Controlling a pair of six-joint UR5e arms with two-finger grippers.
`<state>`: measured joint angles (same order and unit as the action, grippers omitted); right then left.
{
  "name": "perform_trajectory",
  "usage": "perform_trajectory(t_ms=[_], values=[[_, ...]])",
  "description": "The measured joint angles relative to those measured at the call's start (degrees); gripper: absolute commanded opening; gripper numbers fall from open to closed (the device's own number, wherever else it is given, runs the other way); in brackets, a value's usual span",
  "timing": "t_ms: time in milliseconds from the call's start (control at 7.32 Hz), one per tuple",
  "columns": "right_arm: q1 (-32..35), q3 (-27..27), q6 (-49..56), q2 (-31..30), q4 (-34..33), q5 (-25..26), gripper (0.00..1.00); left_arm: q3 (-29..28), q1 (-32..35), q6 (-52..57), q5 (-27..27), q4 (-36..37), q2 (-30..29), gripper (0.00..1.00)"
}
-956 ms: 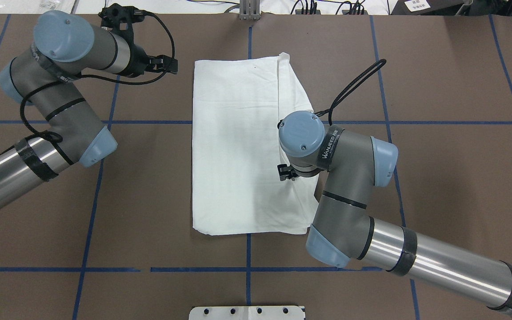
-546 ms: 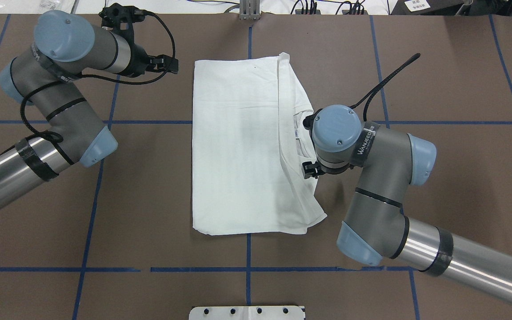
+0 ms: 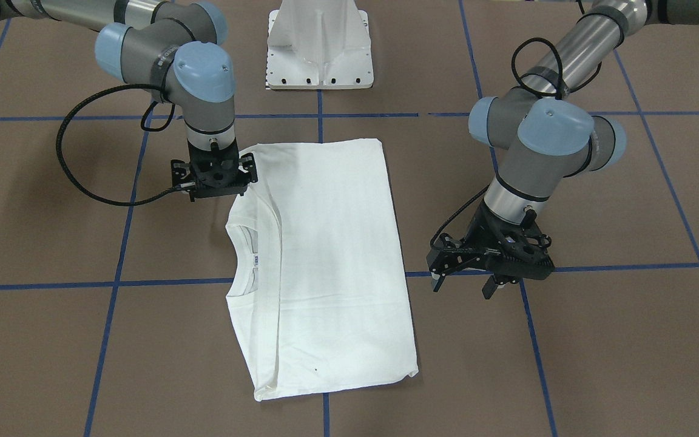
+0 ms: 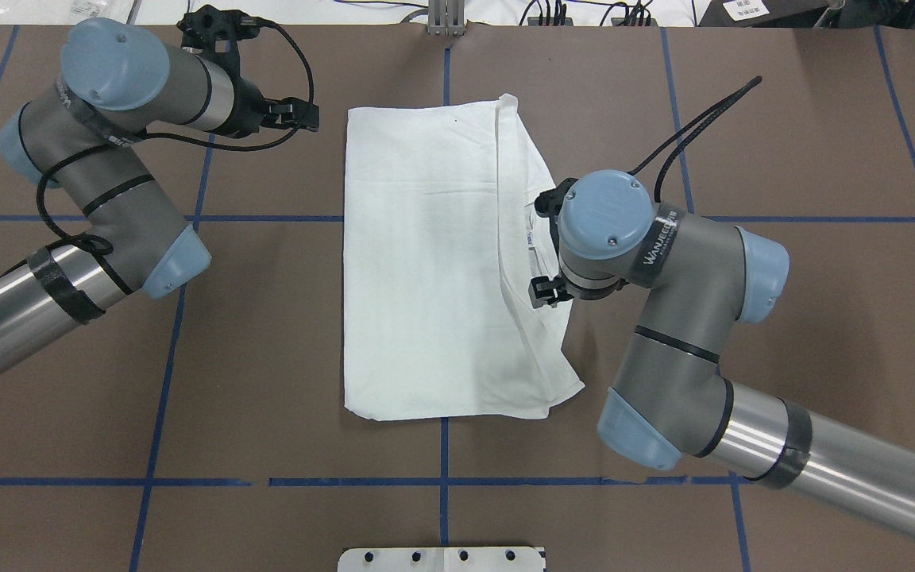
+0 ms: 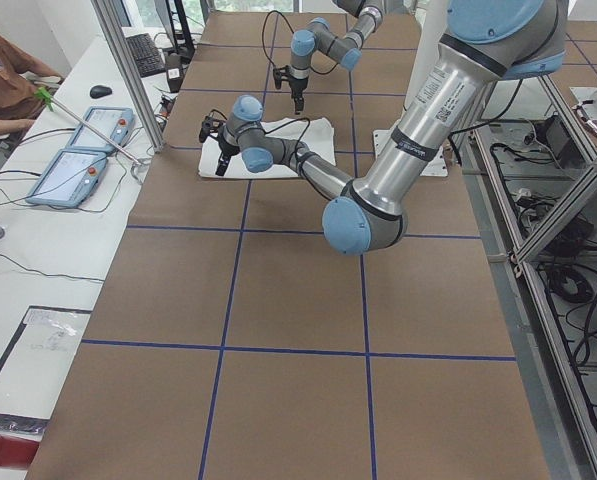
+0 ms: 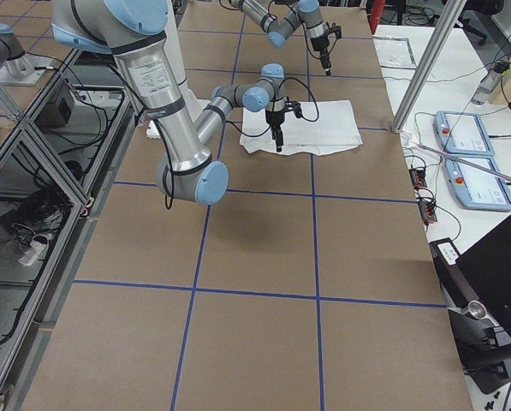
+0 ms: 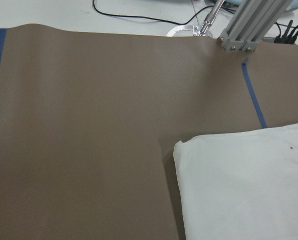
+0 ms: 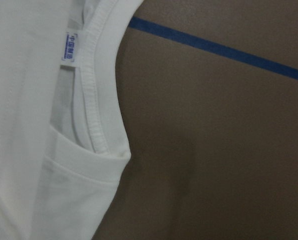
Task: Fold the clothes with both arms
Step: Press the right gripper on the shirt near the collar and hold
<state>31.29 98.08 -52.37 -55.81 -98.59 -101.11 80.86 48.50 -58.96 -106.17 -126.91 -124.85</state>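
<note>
The white shirt (image 4: 426, 262) lies folded in a long rectangle at the table's middle, plain side up; no black text shows. It also shows in the front view (image 3: 325, 255). Its ribbed collar (image 8: 94, 100) and neck label (image 8: 71, 47) face the robot's right. My right gripper (image 3: 213, 193) points down just above the shoulder beside the collar, open and empty. My left gripper (image 3: 463, 285) hangs open and empty over bare table, off the shirt's far-left corner (image 7: 188, 150).
The white pedestal base (image 3: 319, 48) stands at the robot's edge. Blue tape lines (image 4: 171, 334) grid the brown table. An aluminium post (image 4: 445, 16) and cables stand at the far edge. Teach pendants (image 5: 78, 150) and an operator are on the side bench.
My right arm has drawn back to the right off the shirt, uncovering the collar and label, then edged slightly back toward the collar. The left arm has not moved.
</note>
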Motion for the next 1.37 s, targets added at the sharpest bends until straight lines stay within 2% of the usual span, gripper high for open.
perform_trajectory(t_ms=[273,546,1366], values=[[-0.2,-6.7,-0.6,6.3,0.2,0.0,1.00,0.0,0.0,0.1,0.0,0.0,0.1,1.00],[-0.6,-9.6,-0.7,7.8,0.3,0.0,1.00,-0.1,0.0,0.1,0.0,0.0,0.2,1.00],[-1.4,-11.4,-0.9,7.6,1.7,-0.1,1.00,-0.3,0.0,-0.1,0.0,0.1,0.1,1.00]])
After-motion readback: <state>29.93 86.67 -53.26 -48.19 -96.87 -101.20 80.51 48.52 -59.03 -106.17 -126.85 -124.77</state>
